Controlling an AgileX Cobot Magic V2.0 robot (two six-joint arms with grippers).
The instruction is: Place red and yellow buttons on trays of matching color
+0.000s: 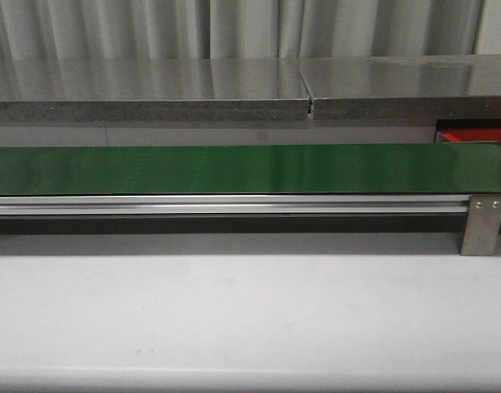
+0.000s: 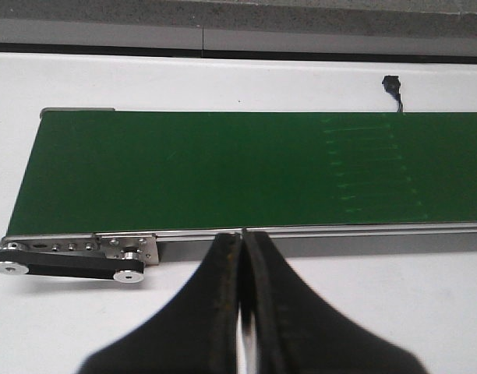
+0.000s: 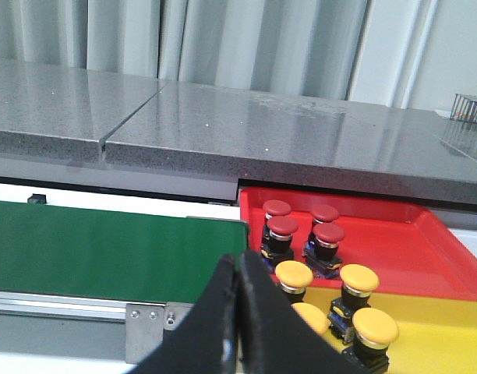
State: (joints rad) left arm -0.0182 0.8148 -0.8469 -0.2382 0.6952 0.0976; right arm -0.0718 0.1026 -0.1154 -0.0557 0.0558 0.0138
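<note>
In the right wrist view, several red buttons (image 3: 282, 227) stand on the red tray (image 3: 394, 241). Several yellow buttons (image 3: 294, 274) stand on the yellow tray (image 3: 441, 335), which lies right in front of the red one. My right gripper (image 3: 238, 259) is shut on nothing and is held nearly level above the table, in front of the green belt (image 3: 106, 249) and the trays. My left gripper (image 2: 243, 234) is also shut and empty, high above the table and back from the bare belt (image 2: 223, 171). The front view shows only a sliver of the red tray (image 1: 471, 136) and neither gripper.
A grey stone counter (image 1: 152, 86) runs behind the belt (image 1: 234, 168), with curtains beyond it. The belt's metal end bracket (image 1: 484, 223) stands on the white table. A black belt pulley (image 2: 67, 261) sticks out at the belt's other end. A small black connector with a cable (image 2: 391, 82) lies behind the belt.
</note>
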